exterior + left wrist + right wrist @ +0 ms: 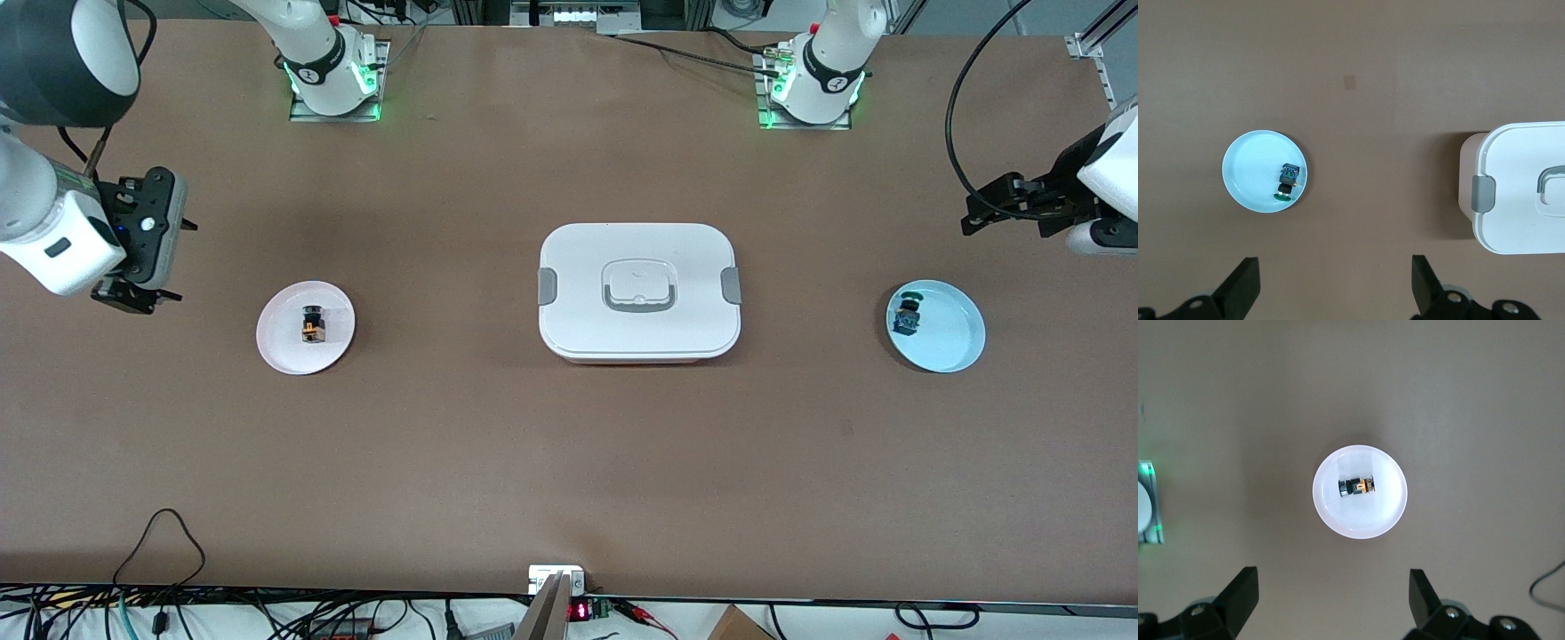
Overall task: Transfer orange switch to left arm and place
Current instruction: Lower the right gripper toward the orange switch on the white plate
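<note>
The orange switch (312, 325) lies on its side on a pink plate (283, 348) toward the right arm's end of the table. The white box (638, 289) stands shut at the table's middle. My right gripper (180, 260) hangs open and empty in the air beside the pink plate, near the table's end. In the right wrist view the orange switch (1358, 486) rests on the plate (1358, 519), well clear of the open gripper (1333, 593). My left gripper (978, 213) hovers open and empty near the light-blue plate (953, 336). In the left wrist view the left gripper (1336, 280) holds nothing.
A small blue switch with a green cap (908, 313) lies on the light-blue plate (1245, 175); the left wrist view shows this switch (1287, 181) and one end of the box (1525, 190). Both arm bases stand along the table edge farthest from the front camera. Cables run along the nearest edge.
</note>
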Motion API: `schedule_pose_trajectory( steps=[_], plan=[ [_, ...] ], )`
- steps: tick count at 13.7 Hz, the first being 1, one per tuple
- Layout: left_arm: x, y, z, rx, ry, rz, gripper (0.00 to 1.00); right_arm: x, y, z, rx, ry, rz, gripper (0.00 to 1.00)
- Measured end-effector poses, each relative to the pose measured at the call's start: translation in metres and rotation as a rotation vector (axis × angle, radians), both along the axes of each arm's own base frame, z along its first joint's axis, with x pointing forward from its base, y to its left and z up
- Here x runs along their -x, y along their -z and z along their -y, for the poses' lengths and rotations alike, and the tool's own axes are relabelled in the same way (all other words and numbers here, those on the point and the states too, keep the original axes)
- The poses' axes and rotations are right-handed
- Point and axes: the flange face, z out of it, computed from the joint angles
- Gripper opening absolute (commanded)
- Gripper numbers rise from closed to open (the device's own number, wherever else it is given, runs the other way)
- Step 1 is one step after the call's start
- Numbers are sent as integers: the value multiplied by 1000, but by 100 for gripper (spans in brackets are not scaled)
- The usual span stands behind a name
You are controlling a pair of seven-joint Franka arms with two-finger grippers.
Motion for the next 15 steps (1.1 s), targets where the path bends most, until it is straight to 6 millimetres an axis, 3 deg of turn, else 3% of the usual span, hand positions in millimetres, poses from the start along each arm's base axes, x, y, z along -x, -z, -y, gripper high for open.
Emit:
schedule_pose_trajectory(
  steps=[4, 6, 10, 15],
  plan=[
    [0, 0, 0, 0, 0, 0, 100, -9, 26, -2, -9, -98, -35, 100],
    [0, 0, 0, 0, 0, 0, 100, -14, 51, -3, -9, -113, -52, 100],
    [0, 0, 0, 0, 0, 0, 100, -16, 125, -2, -11, -144, -21, 100],
    [0, 0, 0, 0, 0, 1, 100, 13, 227, 3, -12, -173, 67, 100]
  ],
)
